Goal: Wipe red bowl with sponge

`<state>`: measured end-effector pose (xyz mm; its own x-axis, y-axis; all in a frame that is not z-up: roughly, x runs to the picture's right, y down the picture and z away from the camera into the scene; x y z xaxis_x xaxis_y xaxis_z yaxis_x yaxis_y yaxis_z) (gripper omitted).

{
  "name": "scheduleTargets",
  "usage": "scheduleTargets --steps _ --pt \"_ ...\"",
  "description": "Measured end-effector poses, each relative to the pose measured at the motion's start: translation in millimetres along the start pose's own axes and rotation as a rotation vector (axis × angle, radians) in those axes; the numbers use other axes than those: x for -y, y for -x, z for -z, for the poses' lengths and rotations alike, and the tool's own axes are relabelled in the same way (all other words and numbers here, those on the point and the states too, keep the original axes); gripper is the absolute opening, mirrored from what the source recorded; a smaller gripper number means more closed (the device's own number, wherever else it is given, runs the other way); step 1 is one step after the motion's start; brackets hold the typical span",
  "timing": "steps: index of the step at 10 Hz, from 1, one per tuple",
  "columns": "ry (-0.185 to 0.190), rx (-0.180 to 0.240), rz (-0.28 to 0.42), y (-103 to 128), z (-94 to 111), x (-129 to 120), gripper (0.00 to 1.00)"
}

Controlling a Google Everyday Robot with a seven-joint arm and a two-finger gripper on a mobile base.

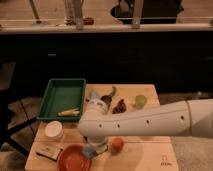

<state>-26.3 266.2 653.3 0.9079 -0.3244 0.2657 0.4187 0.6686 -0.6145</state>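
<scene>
The red bowl (74, 160) is a wide, shallow orange-red bowl at the front left of the wooden table. The sponge (90, 151), a small light-blue block, is held at the bowl's right rim, directly under the end of my arm. My gripper (95, 147) points down with the sponge at the bowl's right edge. The white wrist above hides most of it. The long white forearm (150, 122) reaches in from the right across the table's front half.
An orange fruit (116, 145) lies just right of the gripper. A white bowl (53, 130) and a small flat box (48, 151) are to the left. A green tray (62, 97) stands at the back left. A bottle (95, 100), a green pepper (111, 92), a dark maroon item (119, 106) and a green cup (140, 101) are behind the arm.
</scene>
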Motion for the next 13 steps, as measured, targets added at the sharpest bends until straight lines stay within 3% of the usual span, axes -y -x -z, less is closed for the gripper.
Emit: scheduleTargets --steps 2,4,8,13 --pt "-0.041 -0.026 -0.021 -6 18 -2 0.01" --pt "-0.057 -0.028 -0.020 -4 25 -1 0.01" --pt "-0.040 0.006 0.056 30 25 15 0.01" --pt "-0.028 0.024 0.093 41 25 13 0.01"
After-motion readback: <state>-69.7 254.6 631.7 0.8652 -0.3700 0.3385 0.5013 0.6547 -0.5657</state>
